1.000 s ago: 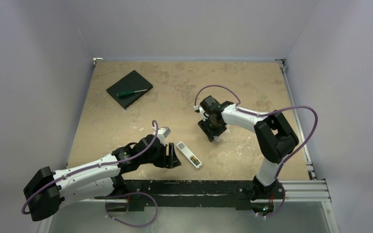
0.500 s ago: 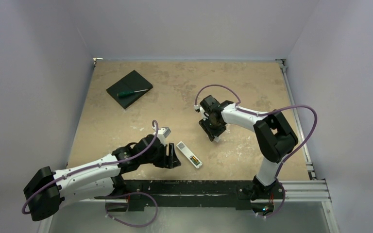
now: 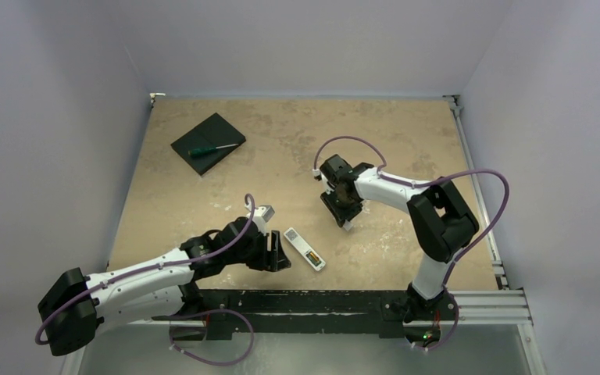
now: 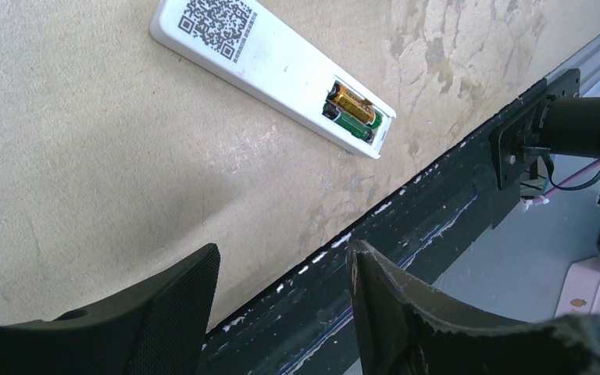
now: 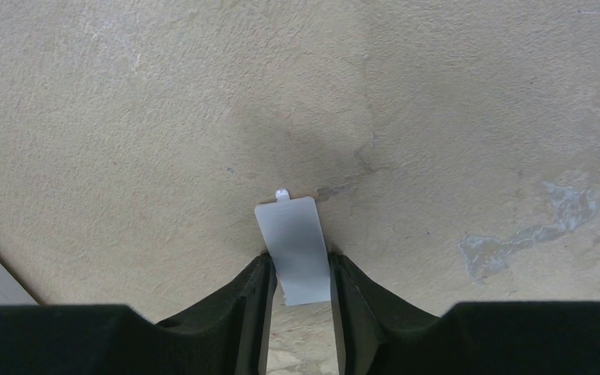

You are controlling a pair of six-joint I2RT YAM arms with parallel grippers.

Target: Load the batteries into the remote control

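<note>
The white remote control (image 3: 305, 249) lies back-up near the table's front edge, its battery bay open. Both batteries (image 4: 353, 112) sit side by side in that bay, one gold, one green. My left gripper (image 4: 281, 254) stands open and empty just left of the remote (image 4: 273, 58), over the table's front edge. Farther back and to the right, my right gripper (image 5: 300, 258) points down at the table. Its fingertips press both long edges of a small white battery cover (image 5: 293, 234) lying flat there.
A flat black square pad (image 3: 207, 143) with a green-handled screwdriver (image 3: 212, 148) on it sits at the back left. The black front rail (image 3: 320, 301) runs along the near edge, close under my left gripper (image 3: 281, 251).
The right gripper's jaws have narrowed onto the battery cover. The left arm and the remote have not moved.
</note>
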